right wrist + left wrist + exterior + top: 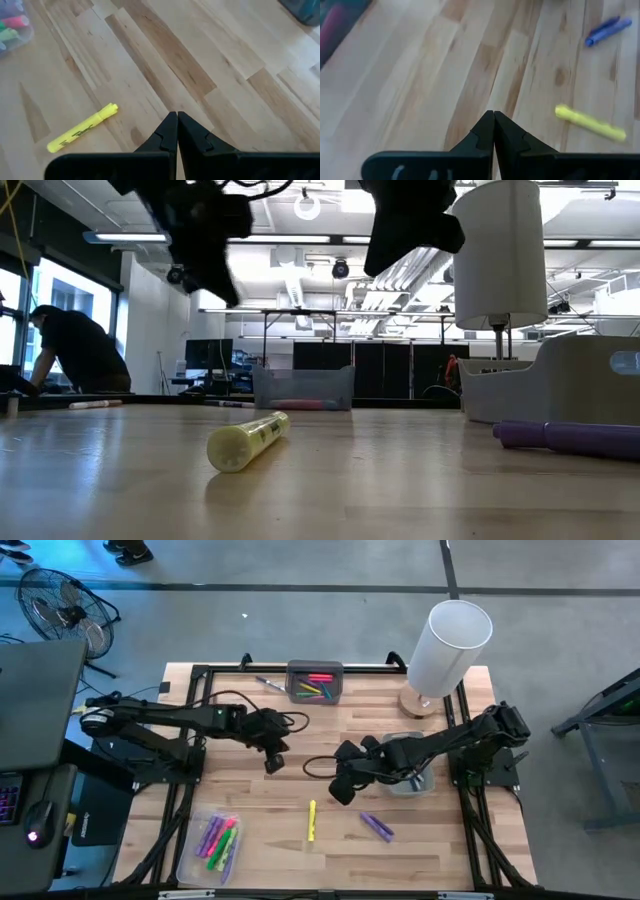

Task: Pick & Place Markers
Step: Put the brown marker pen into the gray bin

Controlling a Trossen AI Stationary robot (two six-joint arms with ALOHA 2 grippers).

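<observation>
Clear tray (210, 845), front left of the table (260, 860): pink, green and purple markers held inside.

Left claw (272, 764): raised above mid-table, fingers pressed together, nothing held.

Grey tray (316, 681), back edge: several markers inside.

Yellow marker (311, 820): loose near the front centre, lying flat. Judged light, rigid, smooth and inclined to roll; best pinched across mid-barrel. Dark print is seen on the barrel, not legible.

Right claw (342, 789): just beyond it, closed, empty.

Purple markers (377, 827): loose, right of the yellow one.
</observation>
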